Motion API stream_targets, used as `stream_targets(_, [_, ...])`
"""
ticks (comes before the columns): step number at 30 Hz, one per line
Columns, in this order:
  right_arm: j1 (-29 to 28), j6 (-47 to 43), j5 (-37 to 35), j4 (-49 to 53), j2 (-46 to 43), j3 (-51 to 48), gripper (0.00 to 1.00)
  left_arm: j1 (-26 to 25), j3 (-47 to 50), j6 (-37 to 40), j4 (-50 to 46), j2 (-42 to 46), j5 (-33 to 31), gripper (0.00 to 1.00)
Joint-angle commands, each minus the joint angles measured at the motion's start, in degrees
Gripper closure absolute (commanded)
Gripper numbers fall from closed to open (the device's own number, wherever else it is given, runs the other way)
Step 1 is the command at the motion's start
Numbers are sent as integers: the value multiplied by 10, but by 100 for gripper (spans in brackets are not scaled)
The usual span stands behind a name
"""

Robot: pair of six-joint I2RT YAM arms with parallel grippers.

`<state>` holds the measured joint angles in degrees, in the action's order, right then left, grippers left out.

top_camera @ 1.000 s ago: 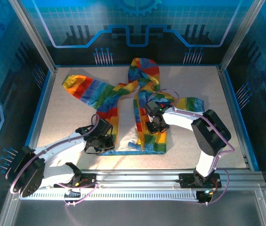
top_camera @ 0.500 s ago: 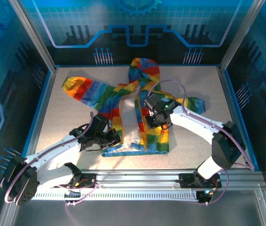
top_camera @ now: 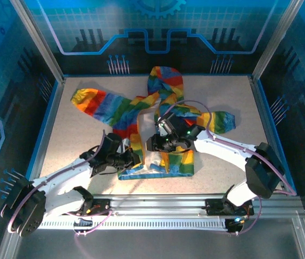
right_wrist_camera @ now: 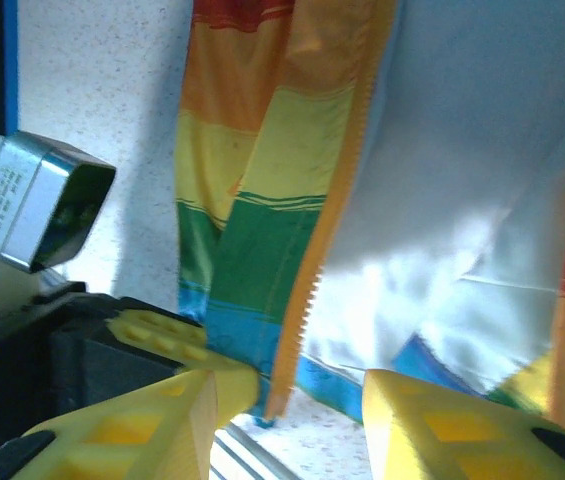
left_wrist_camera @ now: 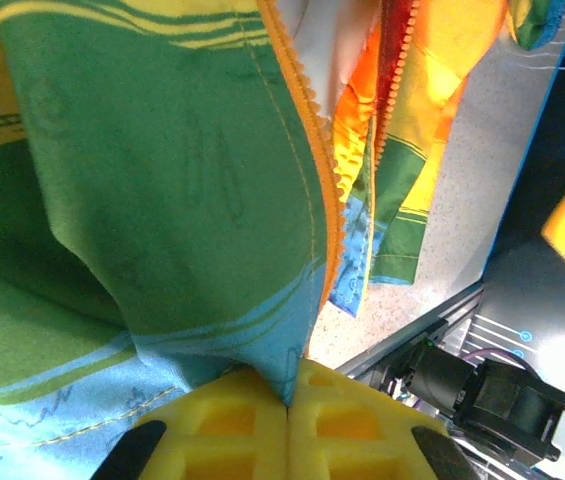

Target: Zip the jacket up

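Observation:
The rainbow-striped jacket (top_camera: 165,86) lies front up and unzipped on the table, hood at the far end, sleeves spread to both sides. My left gripper (top_camera: 134,158) is shut on the blue bottom corner of the left front panel (left_wrist_camera: 162,150), right beside the orange zipper edge (left_wrist_camera: 314,150); the yellow pads (left_wrist_camera: 232,430) press together on the cloth. My right gripper (top_camera: 151,144) hovers over the pale lining (right_wrist_camera: 432,270), open. The lower end of the left zipper tape (right_wrist_camera: 337,190) hangs between its fingers (right_wrist_camera: 192,420), touching neither. The left gripper's fingers (right_wrist_camera: 162,335) sit just beside it.
The speckled table (top_camera: 233,162) has bare room to the right and left of the jacket. A metal rail (top_camera: 163,208) runs along the near edge. Blue walls and metal posts close in the other sides.
My right gripper has swung left and nearer, from the right panel to over the lining beside the left gripper, and has opened wider. The left gripper has shifted slightly right with the hem.

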<state>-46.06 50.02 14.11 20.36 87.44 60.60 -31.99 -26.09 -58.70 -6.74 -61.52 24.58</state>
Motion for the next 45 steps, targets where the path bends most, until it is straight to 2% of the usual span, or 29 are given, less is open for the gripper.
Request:
stream_targets(1, [-3,68,57,-84,17,-19,55,5,7,-11,49,13,40,100])
stream_targets(7, [1,134,103,-197,55,-62,61,7,8,-12,71,10,56,100])
stream_targets(12, [0,138,103,-199,71,-64,55,11,20,-21,97,0,59,100])
stream_targets(20, [-1,161,116,-228,88,-77,54,23,24,-11,86,-2,63,100])
stream_targets(22, [-3,162,120,-233,91,-77,62,27,24,-7,80,-3,63,100])
stream_targets(26, [-4,161,109,-237,84,-80,93,34,19,6,59,-5,61,100])
stream_targets(27, [-4,155,102,-229,81,-78,99,38,14,15,42,-5,62,98])
stream_targets(29, [-4,139,89,-207,71,-70,100,49,-3,42,-4,0,62,86])
stream_targets(31, [-5,117,78,-181,61,-55,100,65,-26,72,-57,13,62,61])
stream_targets(32, [-5,108,75,-169,58,-48,100,72,-36,85,-79,21,62,54])
stream_targets(35, [-8,79,60,-122,52,-18,100,90,-72,123,-144,48,50,44])
stream_targets(38, [-12,55,44,-87,49,8,100,92,-96,155,-183,64,24,44])
stream_targets(40, [-13,50,46,-76,52,21,100,92,-100,164,-189,64,18,47])
stream_targets(45, [-16,40,44,-52,58,43,100,88,-76,115,-121,69,46,60])
